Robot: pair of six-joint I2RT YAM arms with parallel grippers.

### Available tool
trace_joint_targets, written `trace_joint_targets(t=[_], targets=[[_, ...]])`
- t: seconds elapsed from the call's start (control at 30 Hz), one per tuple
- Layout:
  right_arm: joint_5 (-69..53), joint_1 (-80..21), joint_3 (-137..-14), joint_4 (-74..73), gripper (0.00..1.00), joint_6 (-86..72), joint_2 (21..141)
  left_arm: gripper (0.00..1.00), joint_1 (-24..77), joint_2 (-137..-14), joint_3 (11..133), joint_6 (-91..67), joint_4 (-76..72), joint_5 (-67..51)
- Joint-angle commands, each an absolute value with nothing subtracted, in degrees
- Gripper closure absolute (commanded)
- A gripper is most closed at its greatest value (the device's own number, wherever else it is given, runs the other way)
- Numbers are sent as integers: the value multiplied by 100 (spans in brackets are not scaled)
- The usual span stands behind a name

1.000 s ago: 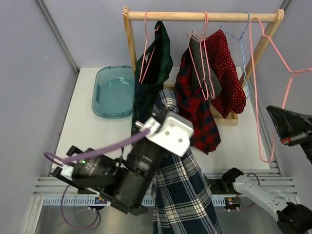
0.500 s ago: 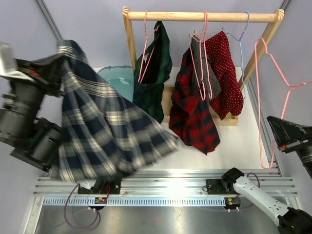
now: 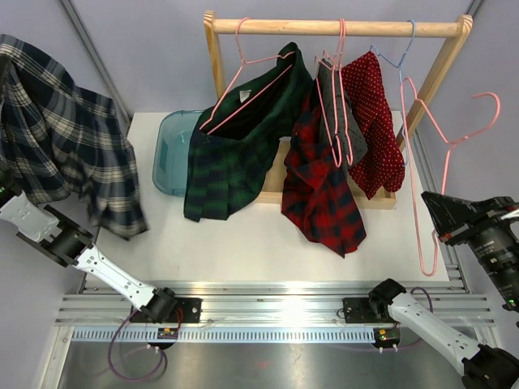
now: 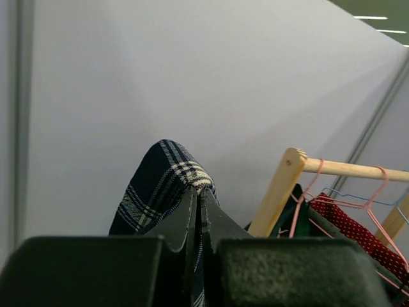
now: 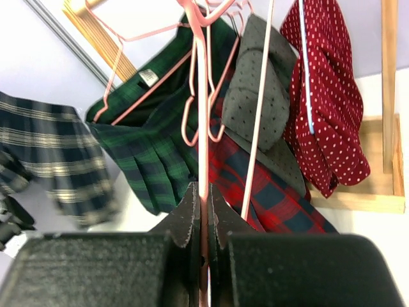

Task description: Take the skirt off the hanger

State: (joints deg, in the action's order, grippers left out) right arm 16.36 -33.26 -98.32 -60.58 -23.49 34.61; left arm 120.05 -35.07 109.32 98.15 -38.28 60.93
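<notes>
The navy plaid skirt [image 3: 61, 142] hangs free at the far left, off its hanger and left of the table. My left gripper [image 4: 197, 192] is shut on a fold of the skirt [image 4: 167, 176]; in the top view it is out of frame beyond the left edge. My right gripper [image 3: 442, 215] is shut on the bare pink wire hanger [image 3: 448, 142], held right of the rack. In the right wrist view the gripper [image 5: 203, 192] pinches the hanger's wire [image 5: 202, 115].
The wooden rack [image 3: 324, 27] carries a green plaid skirt [image 3: 235, 158] on a pink hanger, a red plaid skirt [image 3: 320, 190], a grey dotted garment [image 3: 340, 105] and a red dotted one [image 3: 375, 121]. A teal basin [image 3: 172, 154] sits at the back left of the white table [image 3: 243, 251].
My left arm has swung the navy skirt from the table's front up to the far left. The green skirt has swung out to the left. The pink hanger has tilted and shifted slightly left.
</notes>
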Motion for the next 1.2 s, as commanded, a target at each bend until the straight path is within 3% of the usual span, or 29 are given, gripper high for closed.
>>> trace_joint_targets(t=[0.0,0.1,0.2,0.37,0.47,0.6,0.67,0.87,0.97,1.17], targets=[[1538,-3305,-9616,-5660,100,-2276,3507,100,14236,-4393,11652,12605,-4779,5592],[1564,-3305,-9545,-5651,100,-2320,3507,100,14712,-4745,12689,12964,-4616,5161],[1634,-3305,-9562,-5757,100,-2285,3507,100,14915,-4895,13505,12319,-3616,4888],[1714,-3305,-9396,-5731,100,-2250,3445,100,14915,-4632,13596,11366,-2158,4404],[1661,-3296,-9211,-5678,100,-2241,3401,100,14924,-4413,13211,11215,-2153,4412],[1600,-3305,-9088,-5660,100,-2171,3393,100,14915,-4324,12719,12159,-3327,5351],[1539,-3305,-9070,-5660,100,-2101,3428,100,14915,-3983,11854,12724,-4798,5580],[1257,-3296,-8947,-5607,100,-1890,3463,100,14924,-2428,9371,12068,-5052,6960],[1187,-3305,-8947,-5634,100,-1890,3472,100,14915,-2434,8474,13443,-7264,6830],[836,-3296,-8825,-5555,100,-1995,3305,100,14924,-2277,7455,14326,-9158,6187]])
